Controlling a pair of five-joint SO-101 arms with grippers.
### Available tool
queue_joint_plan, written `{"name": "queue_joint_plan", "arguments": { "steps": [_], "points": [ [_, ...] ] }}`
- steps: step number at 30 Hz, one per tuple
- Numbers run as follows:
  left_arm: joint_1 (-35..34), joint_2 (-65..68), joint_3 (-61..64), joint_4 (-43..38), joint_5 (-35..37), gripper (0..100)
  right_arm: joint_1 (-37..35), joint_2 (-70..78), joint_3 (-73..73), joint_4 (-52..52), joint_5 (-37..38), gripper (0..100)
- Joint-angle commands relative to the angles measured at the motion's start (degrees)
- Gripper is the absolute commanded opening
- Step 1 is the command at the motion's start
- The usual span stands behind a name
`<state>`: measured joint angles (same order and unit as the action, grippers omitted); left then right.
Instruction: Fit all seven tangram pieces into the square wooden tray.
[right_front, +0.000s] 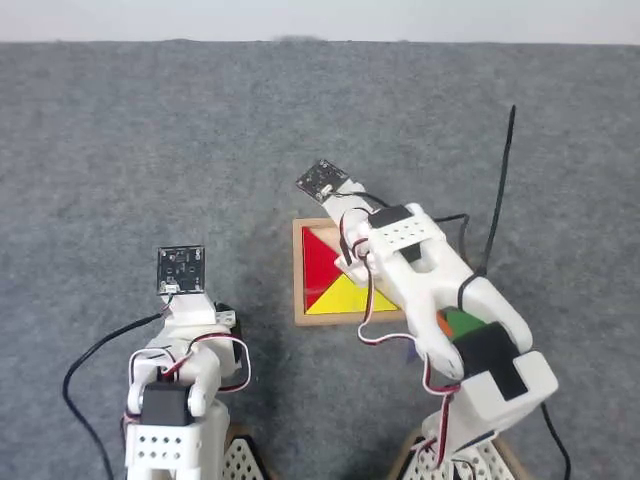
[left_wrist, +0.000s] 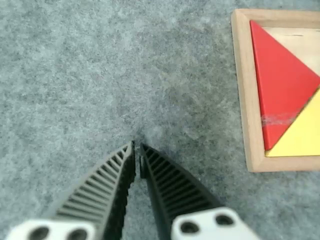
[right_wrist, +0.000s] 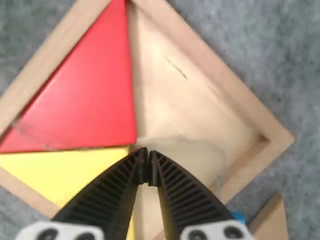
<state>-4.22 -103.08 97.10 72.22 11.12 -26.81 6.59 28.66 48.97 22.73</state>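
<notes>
The right hand (right_wrist: 145, 161) is pinched shut and empty over the tray (right_wrist: 225, 81), touching the red piece (right_wrist: 90, 95) and the yellow piece (right_wrist: 65, 170). The left hand (left_wrist: 136, 150) is shut too, over the worktop (left_wrist: 75, 60).

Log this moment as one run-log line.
tray: red triangle, yellow triangle in | right gripper: shut, over tray | left gripper: shut, over carpet beside tray

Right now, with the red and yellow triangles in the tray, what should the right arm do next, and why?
Probably lift the right end effector away from the tray, back toward the green piece: it's shut and empty, and half the tray is bare.
</notes>
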Motion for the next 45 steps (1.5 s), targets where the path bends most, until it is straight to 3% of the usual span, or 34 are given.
{"name": "queue_joint_plan", "arguments": {
  "steps": [1, 8, 13, 19, 31, 45],
  "points": [
    [-0.4, -1.1, -0.7, 0.1, -0.6, 1, 1.5, -9.4, 2.3, -1.1, 0.2, 0.6],
    [-0.4, -1.1, -0.7, 0.1, -0.6, 1, 12.1, -35.4, 18.4, 2.5, -3.2, 0.6],
    [-0.4, -1.1, -0.7, 0.1, -0.6, 1, 20.1, -40.5, 19.8, 12.4, -0.7, 1.7],
    [-0.4, -1.1, -0.7, 0.1, -0.6, 1, 18.3, -39.4, 19.6, 18.3, 4.9, 12.5],
    [-0.4, -1.1, -0.7, 0.1, -0.6, 1, 9.5, -38.9, 23.6, 17.6, 5.3, 13.0],
    [-0.4, -1.1, -0.7, 0.1, -0.6, 1, 13.7, -30.7, 25.2, 7.8, 5.6, 13.0]
  ]
}}
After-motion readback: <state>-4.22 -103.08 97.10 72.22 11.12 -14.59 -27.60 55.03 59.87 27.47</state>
